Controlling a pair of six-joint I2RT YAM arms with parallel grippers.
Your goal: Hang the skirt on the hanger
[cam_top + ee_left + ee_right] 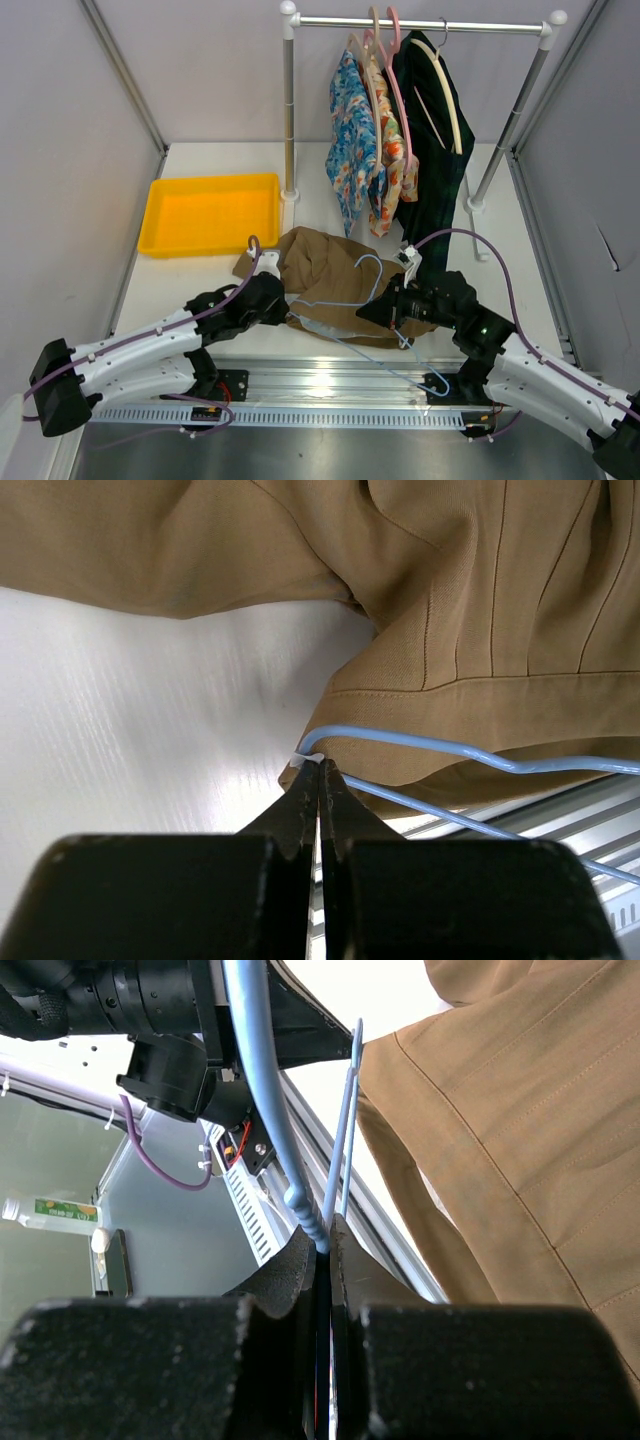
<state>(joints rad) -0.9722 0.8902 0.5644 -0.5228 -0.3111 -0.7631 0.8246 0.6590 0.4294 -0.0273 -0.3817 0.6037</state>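
The tan skirt [325, 268] lies crumpled on the table ahead of both arms. The pale blue wire hanger [345, 302] is held up above its near part, hook [376, 262] pointing away. In the left wrist view my left gripper [320, 767] is shut at the skirt's [480, 600] waistband corner, with a whitish scrap of lining pinched at its tips, right beside the hanger's bend [400, 740]. My right gripper [325, 1240] is shut on the hanger's twisted neck [300, 1205], next to the skirt [520, 1120]. From above, the left gripper [287, 306] and the right gripper [384, 306] flank the hanger.
A yellow tray [210, 213] sits at the back left. Behind the skirt a clothes rail [420, 24] on white poles [289, 110] carries floral garments [352, 140] and a dark plaid garment [437, 140] on pink and cream hangers. A metal rail [330, 385] runs along the near edge.
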